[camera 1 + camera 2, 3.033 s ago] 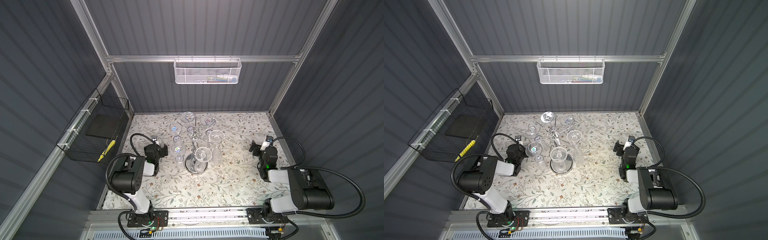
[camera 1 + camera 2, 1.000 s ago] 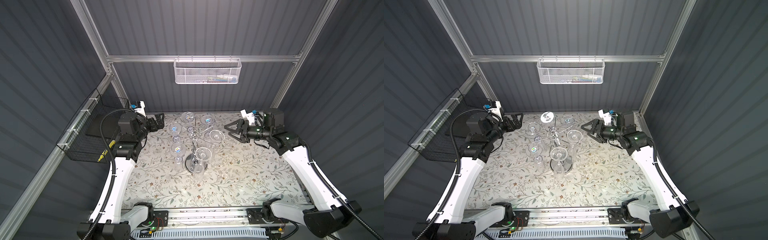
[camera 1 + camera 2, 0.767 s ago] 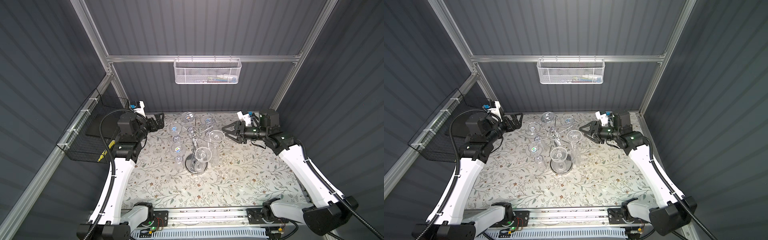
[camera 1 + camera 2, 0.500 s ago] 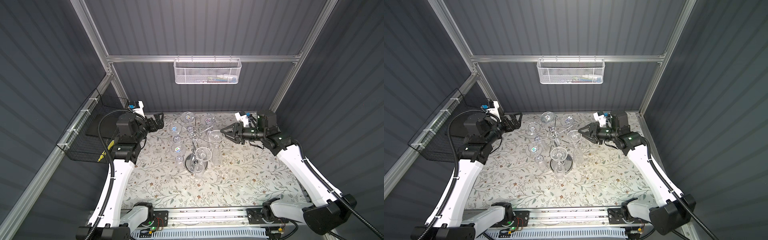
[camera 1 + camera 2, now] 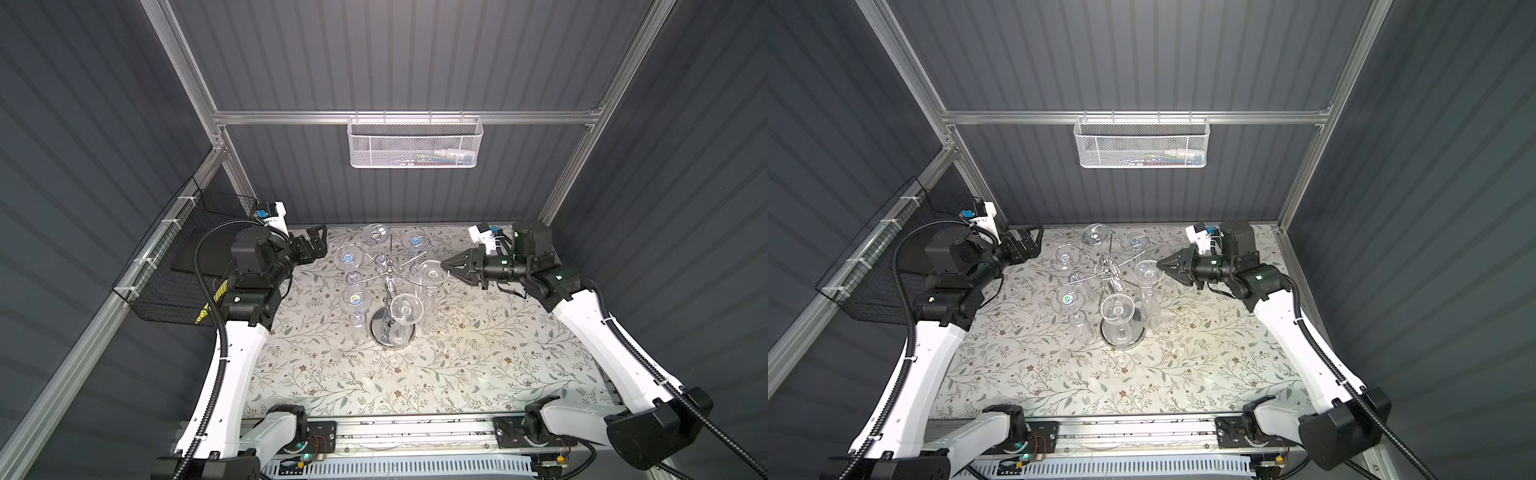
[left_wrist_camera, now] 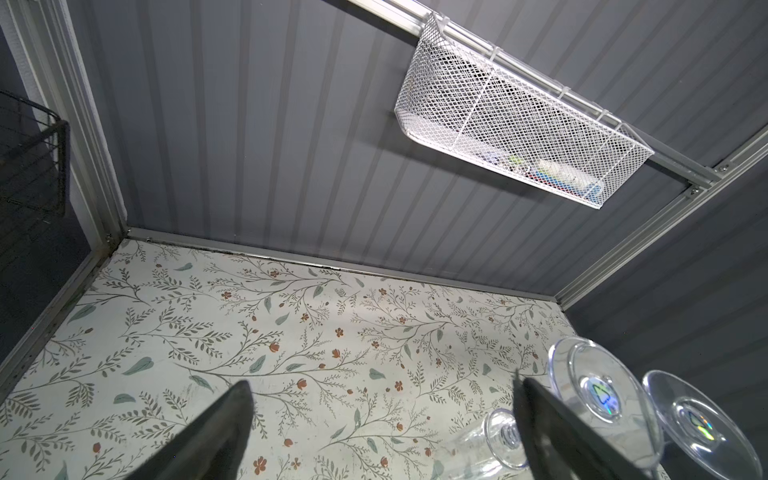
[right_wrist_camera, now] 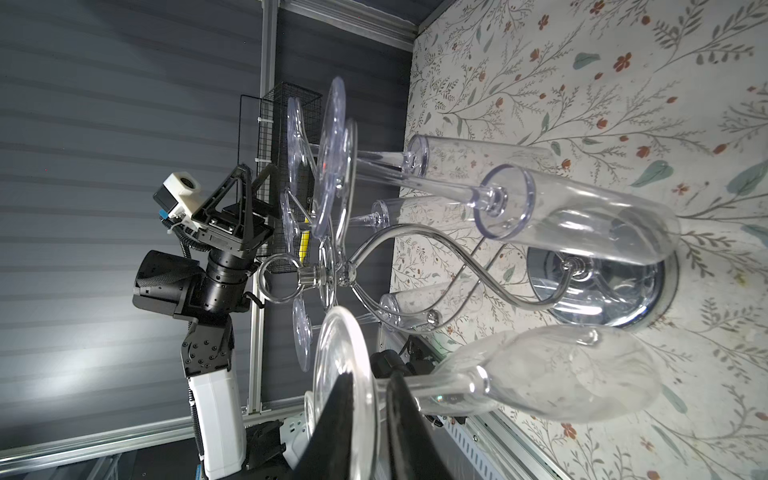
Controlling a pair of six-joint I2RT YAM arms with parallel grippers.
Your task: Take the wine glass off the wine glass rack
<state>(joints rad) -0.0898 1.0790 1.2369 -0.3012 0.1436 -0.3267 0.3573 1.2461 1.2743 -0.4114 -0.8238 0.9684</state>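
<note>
The chrome wine glass rack [image 5: 388, 291] [image 5: 1121, 334] stands mid-table with several clear glasses hanging upside down from its arms. My right gripper [image 5: 445, 264] [image 5: 1159, 264] reaches in from the right. Its fingers are closed to a narrow point over the foot rim of the rightmost wine glass [image 5: 432, 272] [image 5: 1147, 272]. In the right wrist view the two black fingers of the right gripper [image 7: 370, 386] pinch that glass's foot disc. Its bowl [image 7: 561, 374] still hangs beside the rack's base [image 7: 602, 286]. My left gripper [image 5: 318, 245] [image 5: 1034, 243] [image 6: 380, 399] is open and empty, left of the rack.
A white mesh basket [image 5: 413, 143] hangs on the back wall. A black wire basket [image 5: 183, 266] hangs on the left wall behind my left arm. Two glass feet [image 6: 598, 390] lie close beside my left gripper's finger. The table [image 5: 415, 374] has a floral cover.
My right gripper moved left to the rightmost glass and its jaws closed over the foot rim. The left arm has moved up.
</note>
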